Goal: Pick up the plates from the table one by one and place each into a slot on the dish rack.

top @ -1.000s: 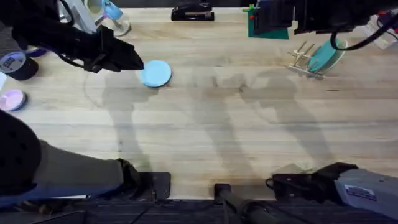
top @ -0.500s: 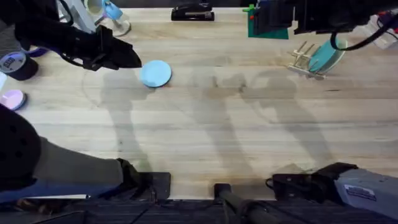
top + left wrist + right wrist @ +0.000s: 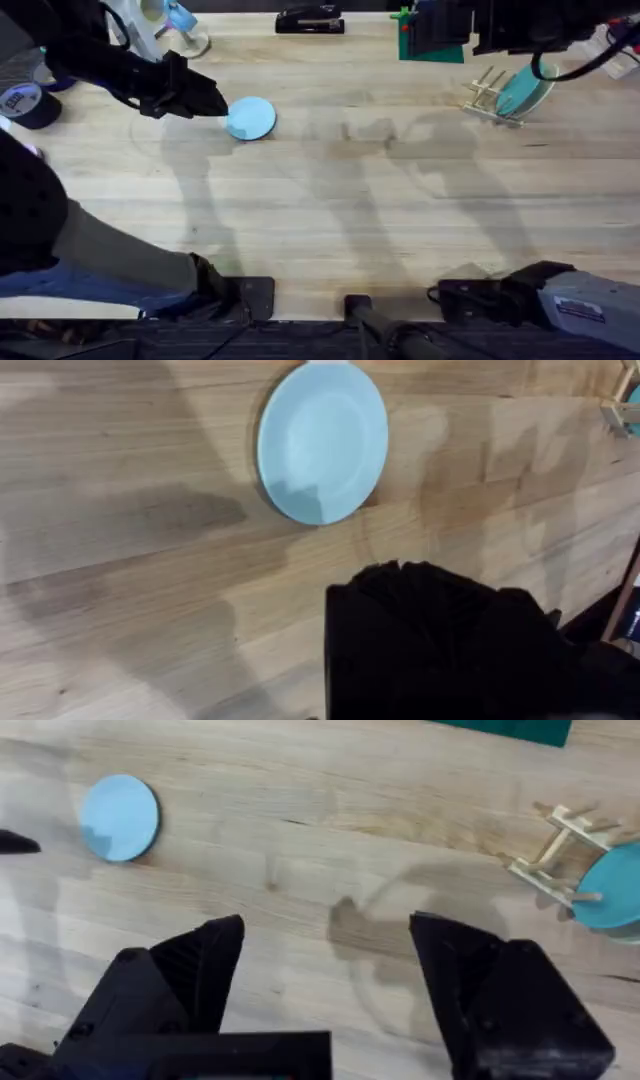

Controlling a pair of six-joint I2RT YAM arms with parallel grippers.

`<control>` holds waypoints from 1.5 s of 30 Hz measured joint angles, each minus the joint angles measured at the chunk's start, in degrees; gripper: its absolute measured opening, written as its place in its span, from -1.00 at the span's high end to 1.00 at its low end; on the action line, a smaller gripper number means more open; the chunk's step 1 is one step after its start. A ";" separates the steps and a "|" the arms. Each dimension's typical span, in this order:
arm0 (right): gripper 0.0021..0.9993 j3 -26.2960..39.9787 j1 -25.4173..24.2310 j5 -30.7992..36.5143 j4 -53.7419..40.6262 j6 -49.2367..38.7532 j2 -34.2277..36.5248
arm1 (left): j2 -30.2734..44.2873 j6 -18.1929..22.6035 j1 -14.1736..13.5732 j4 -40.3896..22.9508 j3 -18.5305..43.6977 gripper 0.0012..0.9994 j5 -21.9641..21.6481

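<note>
Light blue plate point(image 3: 250, 117) lies flat, round; left gripper point(image 3: 215, 103) beside it, grip unclear.

One plate point(image 3: 250, 118) flat on the desk point(image 3: 330, 210) a little left of centre, left tool point(image 3: 218, 103) just beside its left edge, dish rack point(image 3: 492, 98) far right at the back, other plate point(image 3: 522, 92) standing in it, right tool point(image 3: 325, 955) over the desk between them
</note>
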 joint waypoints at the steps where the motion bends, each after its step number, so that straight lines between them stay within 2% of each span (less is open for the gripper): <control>1: -0.99 0.00 0.00 0.00 0.00 0.00 0.00 | 0.11 0.01 0.00 0.19 0.00 0.92 -0.02; 23: -0.99 0.00 0.00 -0.15 0.00 0.00 0.00 | 0.51 -0.48 0.00 4.09 -0.02 0.92 -1.42; 34: -0.99 0.00 0.00 -0.15 0.00 0.00 0.00 | 8.64 -0.91 0.00 10.39 0.00 0.92 -1.50; 38: -0.99 0.00 0.00 -0.15 0.00 0.00 0.00 | 10.92 -1.78 0.00 12.87 0.00 0.92 -2.77; 45: -0.99 0.00 0.00 -0.15 0.00 0.00 0.00 | 15.91 -2.78 0.17 14.27 0.06 0.92 -2.84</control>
